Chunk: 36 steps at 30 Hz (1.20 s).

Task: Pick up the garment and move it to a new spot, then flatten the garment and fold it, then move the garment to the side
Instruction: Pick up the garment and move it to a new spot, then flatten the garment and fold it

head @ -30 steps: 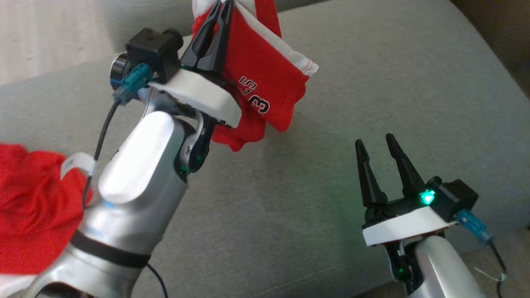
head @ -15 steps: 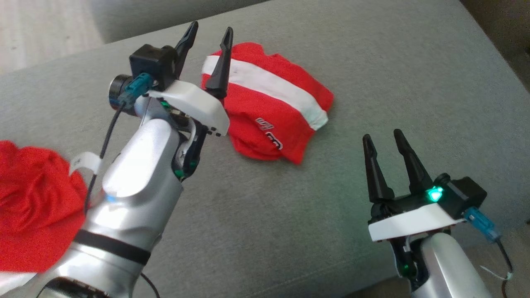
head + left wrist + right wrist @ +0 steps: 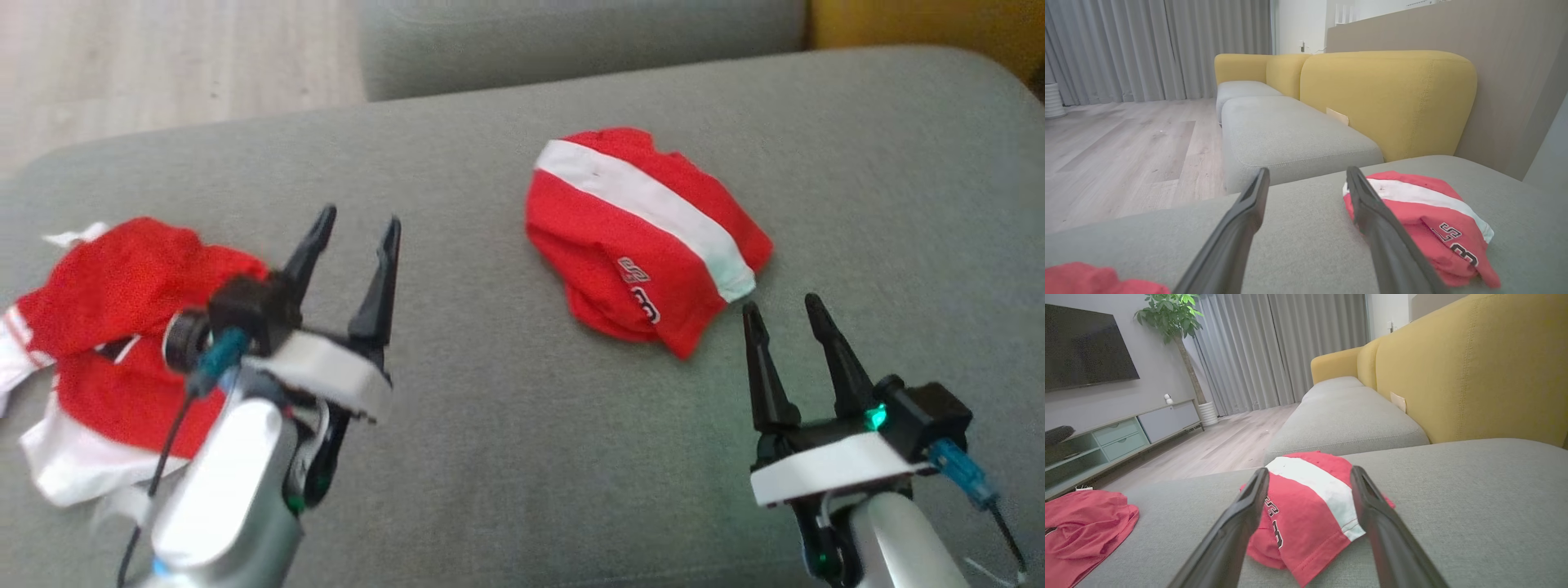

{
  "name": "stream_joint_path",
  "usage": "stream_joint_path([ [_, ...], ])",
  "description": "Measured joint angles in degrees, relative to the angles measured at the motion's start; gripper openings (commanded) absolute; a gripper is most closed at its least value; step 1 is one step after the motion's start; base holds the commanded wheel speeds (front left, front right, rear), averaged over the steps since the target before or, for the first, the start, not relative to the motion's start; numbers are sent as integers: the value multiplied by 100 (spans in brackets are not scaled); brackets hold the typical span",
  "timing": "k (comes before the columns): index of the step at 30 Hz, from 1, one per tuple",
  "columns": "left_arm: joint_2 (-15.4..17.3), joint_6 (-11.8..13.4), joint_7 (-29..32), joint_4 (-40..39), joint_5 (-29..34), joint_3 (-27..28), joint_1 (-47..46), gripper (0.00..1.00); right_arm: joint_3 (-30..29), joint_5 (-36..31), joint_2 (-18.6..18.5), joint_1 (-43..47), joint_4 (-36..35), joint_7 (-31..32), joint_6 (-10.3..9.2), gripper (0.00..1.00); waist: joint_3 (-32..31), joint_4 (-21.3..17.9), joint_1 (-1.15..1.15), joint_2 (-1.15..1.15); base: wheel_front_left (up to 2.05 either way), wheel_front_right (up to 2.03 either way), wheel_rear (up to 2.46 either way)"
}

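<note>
— What's over on the far left?
— A loose heap of red and white cloth (image 3: 106, 278) on the grey seat cushion (image 3: 490, 457), partly behind the left arm. Just beside it the left gripper (image 3: 360, 216) hangs with its fingers spread and nothing between them.
— And the garment?
— The garment (image 3: 637, 237) lies bunched on the cushion, right of centre. It is well apart from the left gripper, farther off and to that gripper's right. Its white stripe follows the long axis, running from far-left to near-right.
— Which arm is closer?
— The right gripper (image 3: 778, 304), clearly. Its fingers are parted and hold nothing, and the tips sit just beside the garment's near-right corner, pointing at it. I'd say flattening starts from that corner, with the left arm reaching across for the far end.
— Any basket or bin?
— None I can see. Both pieces lie straight on the cushion.
</note>
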Motion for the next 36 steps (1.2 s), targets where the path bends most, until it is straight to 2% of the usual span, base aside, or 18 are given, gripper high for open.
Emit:
stream_joint_path([
  [6, -43, 57, 0, -437, 188, 241, 901, 100, -110, -27, 1, 220, 18, 0, 0, 100, -256, 295, 0, 0, 0, 0, 0],
  [15, -482, 93, 0, -994, 528, 792, 2024, 100, -207, -68, 2, 344, 30, 0, 0, 100, -479, 385, 0, 0, 0, 0, 0],
  [23, -749, -178, 0, -1188, 726, 1280, 2375, 100, -216, -57, 2, 439, 40, 0, 0, 100, -536, 317, 0, 0, 0, 0, 0],
  [36, -871, -447, 0, -1131, 932, 1473, 2448, 100, -181, -21, 2, 439, 43, 0, 0, 100, -489, 381, 0, 0, 0, 0, 0],
])
